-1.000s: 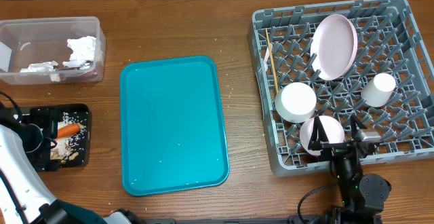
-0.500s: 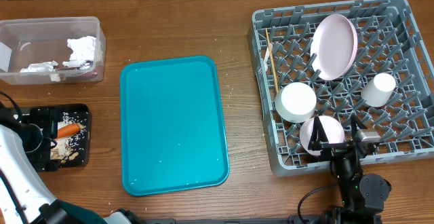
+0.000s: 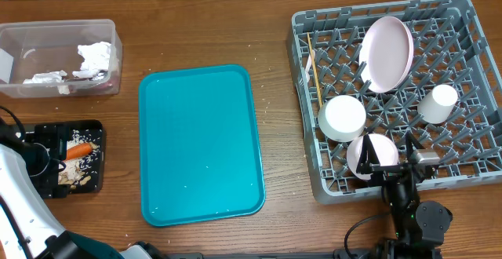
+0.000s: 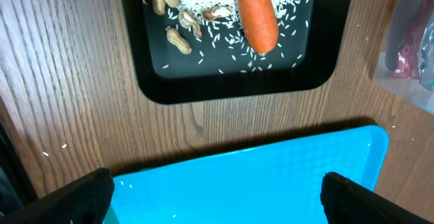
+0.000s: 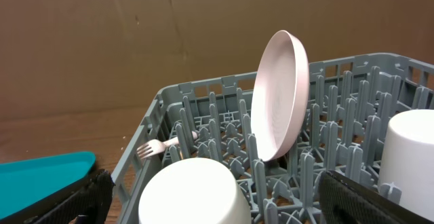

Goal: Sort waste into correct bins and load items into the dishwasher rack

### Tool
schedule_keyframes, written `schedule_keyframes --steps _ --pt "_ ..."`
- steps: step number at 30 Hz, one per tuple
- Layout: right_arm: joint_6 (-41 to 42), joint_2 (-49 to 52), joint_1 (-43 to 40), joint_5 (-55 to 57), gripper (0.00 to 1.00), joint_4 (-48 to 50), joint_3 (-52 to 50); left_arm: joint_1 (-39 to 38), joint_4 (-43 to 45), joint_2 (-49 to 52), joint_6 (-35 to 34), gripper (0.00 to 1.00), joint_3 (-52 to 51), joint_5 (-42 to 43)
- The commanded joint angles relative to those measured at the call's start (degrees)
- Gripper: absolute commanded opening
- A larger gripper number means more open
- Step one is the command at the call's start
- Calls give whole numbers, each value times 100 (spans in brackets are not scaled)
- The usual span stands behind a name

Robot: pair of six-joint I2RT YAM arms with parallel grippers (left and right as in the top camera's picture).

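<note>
Well, my left pincer (image 4: 217, 200) and right pincer (image 5: 217, 203) gape empty. The pink plate (image 5: 281, 95) stands edgewise in the rack (image 5: 203, 98).

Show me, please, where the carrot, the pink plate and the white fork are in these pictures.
carrot (image 4: 255, 12): left wrist view, on the middle of its orange body.
pink plate (image 5: 279, 98): right wrist view, on the centre of the face turned to the camera.
white fork (image 5: 157, 145): right wrist view, on the neck just behind the tines.

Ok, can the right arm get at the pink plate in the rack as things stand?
Probably yes. The pink plate stands on edge among the pegs, its upper rim clear above the rack; the right end effector is open. A white bowl sits low in front.
</note>
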Motion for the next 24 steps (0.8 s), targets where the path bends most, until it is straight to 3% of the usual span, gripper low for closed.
schedule_keyframes --steps 1,5,9,16,24 --pt "-33 -68 -37 -24 100 37 -59 22 -173 4 409 100 -15 -584" --pt "-31 -68 -37 -24 100 39 -59 -39 -350 -24 413 100 -59 -367" --pt "-31 -68 -37 -24 100 39 -59 -411 35 -160 321 100 -249 -282" --pt "-33 -68 -37 -24 100 37 -59 -1869 1357 -914 221 100 -977 -498" --pt "-33 -68 -37 -24 100 39 -59 -3569 929 -2096 293 100 -1285 -1541"
